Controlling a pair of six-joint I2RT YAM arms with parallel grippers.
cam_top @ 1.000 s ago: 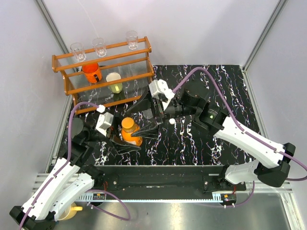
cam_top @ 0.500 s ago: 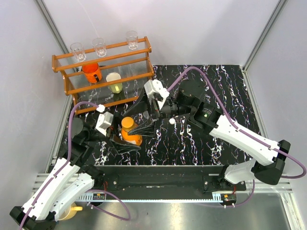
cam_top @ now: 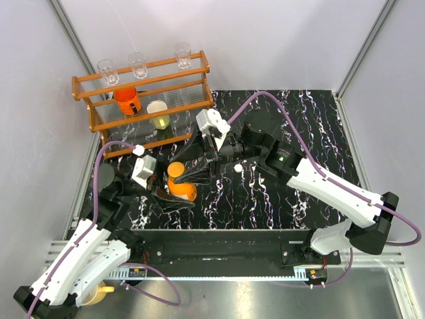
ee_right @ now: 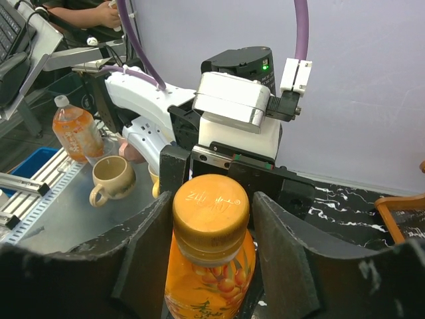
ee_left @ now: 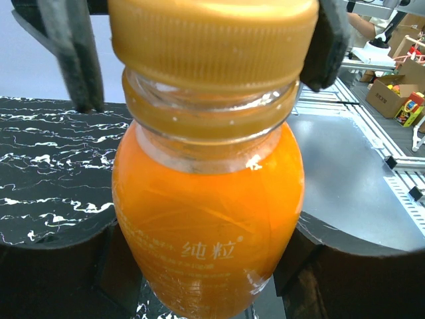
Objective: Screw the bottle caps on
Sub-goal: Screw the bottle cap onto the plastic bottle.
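A squat orange bottle (cam_top: pixel 182 189) is held above the black marbled table (cam_top: pixel 299 126), with its orange cap (cam_top: pixel 176 169) sitting on the neck. My left gripper (cam_top: pixel 174 194) is shut on the bottle's body (ee_left: pixel 206 219), a dark finger (ee_left: pixel 60 279) pressed to each side. My right gripper (cam_top: pixel 189 167) reaches in from the right and straddles the cap (ee_right: pixel 211 203). Its fingers (ee_right: pixel 143 252) stand close on both sides, with a thin gap showing at the right one. A small white round cap (cam_top: pixel 237 169) lies on the table just right of the grippers.
A wooden rack (cam_top: pixel 143 100) at the back left holds clear glasses (cam_top: pixel 137 64), an orange mug (cam_top: pixel 126 100) and a pale cup (cam_top: pixel 158 114). Grey walls close in the table at the left, back and right. The arm bases sit along the near edge.
My right gripper has moved left over the bottle and narrowed its jaws around the orange cap. The left gripper and bottle have stayed put.
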